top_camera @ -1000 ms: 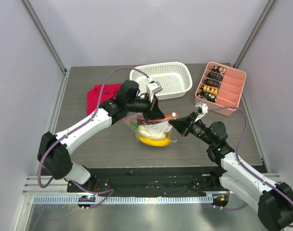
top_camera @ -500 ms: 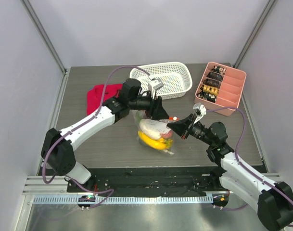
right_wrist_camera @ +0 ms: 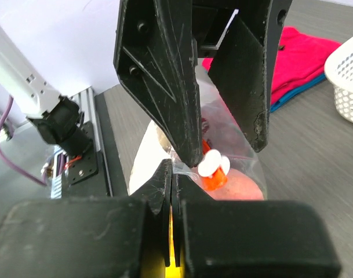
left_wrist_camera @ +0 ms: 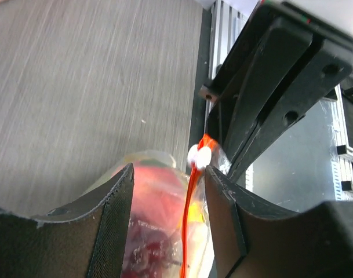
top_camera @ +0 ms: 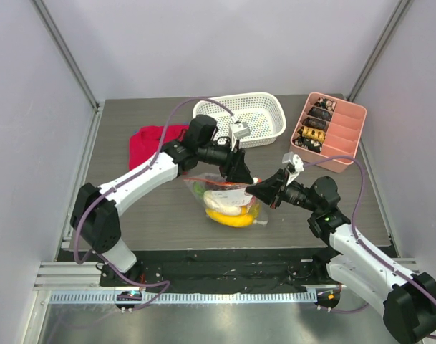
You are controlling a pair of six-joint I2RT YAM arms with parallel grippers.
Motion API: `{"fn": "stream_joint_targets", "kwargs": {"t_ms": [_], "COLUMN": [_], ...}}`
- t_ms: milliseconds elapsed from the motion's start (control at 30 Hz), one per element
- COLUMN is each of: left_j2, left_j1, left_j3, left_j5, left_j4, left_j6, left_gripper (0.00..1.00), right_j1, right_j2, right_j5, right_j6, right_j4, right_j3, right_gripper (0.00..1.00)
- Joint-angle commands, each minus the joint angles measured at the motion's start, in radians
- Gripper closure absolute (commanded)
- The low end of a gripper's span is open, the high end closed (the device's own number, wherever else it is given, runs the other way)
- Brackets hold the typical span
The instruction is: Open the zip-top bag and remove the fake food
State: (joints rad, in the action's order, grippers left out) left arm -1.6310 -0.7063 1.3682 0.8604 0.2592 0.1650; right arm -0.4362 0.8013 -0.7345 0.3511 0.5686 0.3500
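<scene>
The clear zip-top bag (top_camera: 228,197) hangs just above the table between the two arms. Its fake food shows through the plastic: a yellow banana (top_camera: 232,217), a white piece (top_camera: 223,201) and a green piece (top_camera: 200,188). My left gripper (top_camera: 237,170) stands open over the bag's top. In the left wrist view the orange zipper strip (left_wrist_camera: 192,214) and its white slider (left_wrist_camera: 199,155) lie between the spread fingers (left_wrist_camera: 115,220), closer to the right one. My right gripper (right_wrist_camera: 171,176) is shut on the bag's clear corner beside the slider (right_wrist_camera: 214,165).
A white perforated basket (top_camera: 239,118) stands at the back centre. To its right is a pink divided tray (top_camera: 339,136) holding dark pieces. A red cloth (top_camera: 152,140) lies at the back left. The table's near edge has a black strip and a metal rail.
My left gripper has opened and let go of the bag's top, shifting a little right. The bag swung and now hangs from the right gripper alone, which stayed shut.
</scene>
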Motion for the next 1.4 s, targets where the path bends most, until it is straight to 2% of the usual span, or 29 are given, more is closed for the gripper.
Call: {"fn": "stream_joint_targets", "kwargs": {"t_ms": [0, 167, 400, 500, 533, 600, 633, 733, 767, 833, 867, 933, 1167, 1367], "left_j2": [0.086, 0.109, 0.074, 0.08, 0.086, 0.106, 0.114, 0.16, 0.174, 0.224, 0.243, 0.293, 0.307, 0.318], "left_j1": [0.001, 0.002, -0.001, -0.005, -0.005, -0.007, -0.005, -0.007, -0.005, -0.005, -0.005, -0.005, -0.01, -0.01], "left_j3": [-0.067, -0.109, -0.115, -0.118, -0.121, -0.12, -0.109, -0.106, -0.109, -0.133, -0.148, -0.207, -0.227, -0.231], "left_j5": [0.028, 0.054, 0.068, 0.069, 0.062, 0.029, 0.014, -0.086, -0.113, -0.178, -0.184, -0.19, -0.162, -0.15], "left_j4": [-0.006, -0.032, -0.012, -0.018, -0.02, -0.009, -0.002, 0.005, 0.003, -0.032, -0.063, -0.147, -0.15, -0.153], "left_j6": [-0.024, 0.005, 0.016, 0.019, 0.024, 0.024, 0.021, 0.03, 0.039, 0.05, 0.062, 0.086, 0.105, 0.11], "left_gripper": [0.48, 0.49, 0.57, 0.68, 0.79, 0.85, 0.99, 1.0, 1.0, 1.0, 1.0, 1.0, 1.0, 1.0], "right_j1": [-0.001, 0.001, 0.001, 0.001, -0.001, 0.001, 0.001, -0.001, 0.001, 0.001, -0.001, 0.001, -0.001, 0.001], "right_j2": [-0.002, -0.005, -0.007, -0.001, -0.001, -0.001, -0.001, -0.01, -0.014, -0.031, -0.039, -0.044, 0.042, 0.121], "right_j5": [-0.035, -0.043, -0.049, -0.054, -0.055, -0.054, -0.048, -0.005, 0.032, 0.069, 0.096, 0.133, 0.104, 0.009], "right_j6": [-0.027, -0.041, -0.043, -0.043, -0.044, -0.041, -0.041, -0.04, -0.038, -0.018, -0.017, -0.001, 0.014, 0.026], "right_j4": [0.063, 0.05, 0.045, 0.045, 0.043, 0.042, 0.037, 0.001, -0.013, -0.045, -0.049, -0.047, -0.02, 0.035], "right_j3": [0.055, 0.053, 0.064, 0.073, 0.075, 0.073, 0.073, 0.07, 0.07, 0.07, 0.07, 0.07, 0.109, 0.133], "right_gripper": [0.99, 0.99, 0.99, 0.99, 0.99, 0.99, 0.99, 0.95, 0.83, 0.7, 0.58, 0.51, 0.49, 0.48]}}
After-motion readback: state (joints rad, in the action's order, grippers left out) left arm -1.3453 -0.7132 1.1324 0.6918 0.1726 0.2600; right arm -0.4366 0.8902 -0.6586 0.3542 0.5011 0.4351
